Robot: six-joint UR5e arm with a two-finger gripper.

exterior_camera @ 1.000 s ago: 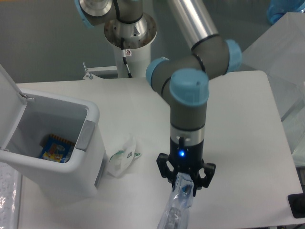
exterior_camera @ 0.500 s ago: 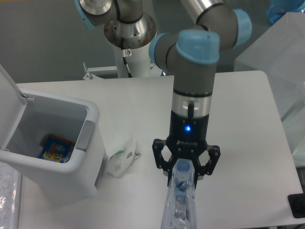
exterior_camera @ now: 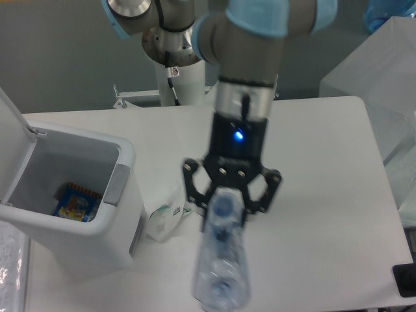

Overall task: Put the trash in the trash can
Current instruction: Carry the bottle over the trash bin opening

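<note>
Above the white table [exterior_camera: 325,162], the gripper [exterior_camera: 229,203] clamps the bottle [exterior_camera: 222,263] by its capped end, body pointing toward the camera.

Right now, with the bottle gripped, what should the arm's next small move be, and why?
Probably carry the bottle left toward the trash can. The gripper holds it near the blue cap, seemingly clear of the table, and the can's lid stands open. The wrapper lies on the table beside the can.
</note>
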